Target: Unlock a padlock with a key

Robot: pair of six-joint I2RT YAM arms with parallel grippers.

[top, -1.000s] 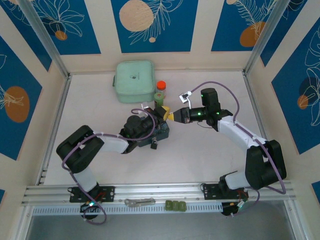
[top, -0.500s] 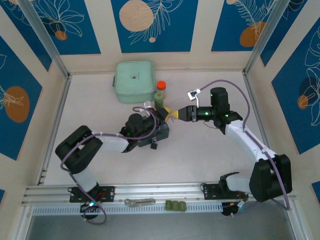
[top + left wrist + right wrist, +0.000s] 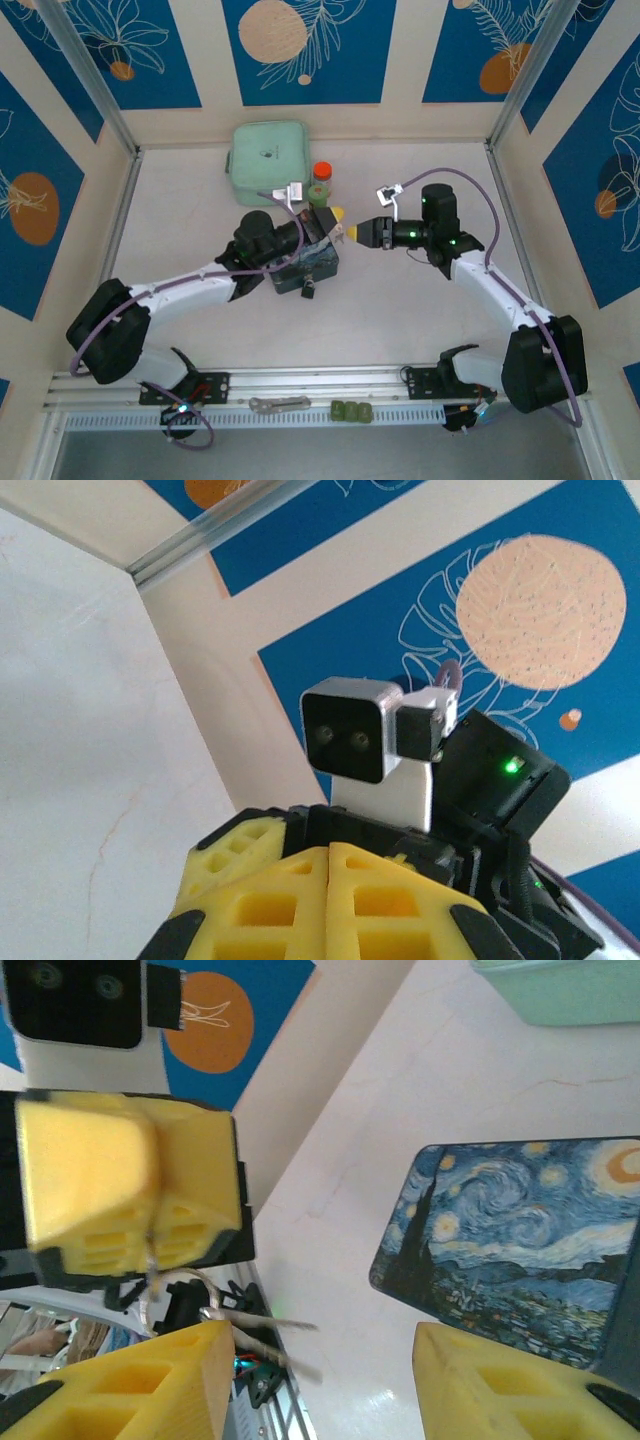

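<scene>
In the right wrist view my left gripper (image 3: 150, 1230) is shut on the ring of the key (image 3: 262, 1326), and two thin silvery blades dangle below its yellow pads. My right gripper (image 3: 325, 1360) is open beside them, with the blades near its left finger (image 3: 140, 1385). From above, the left gripper (image 3: 336, 213) and right gripper (image 3: 352, 232) meet tip to tip over the far right corner of the blue painted box (image 3: 310, 262). The tiny dark padlock (image 3: 311, 290) lies at the box's near edge. The left gripper (image 3: 328, 855) faces the right wrist camera (image 3: 350, 730).
A mint-green case (image 3: 268, 162) stands at the back, with a green bottle with a red cap (image 3: 320, 183) to its right. A grey metal tool (image 3: 280, 404) and small green blocks (image 3: 350, 410) lie on the front rail. Painted walls enclose the table.
My right gripper has opened and drawn back a little to the right. The left arm has stretched out, lifting its shut gripper up and to the right.
</scene>
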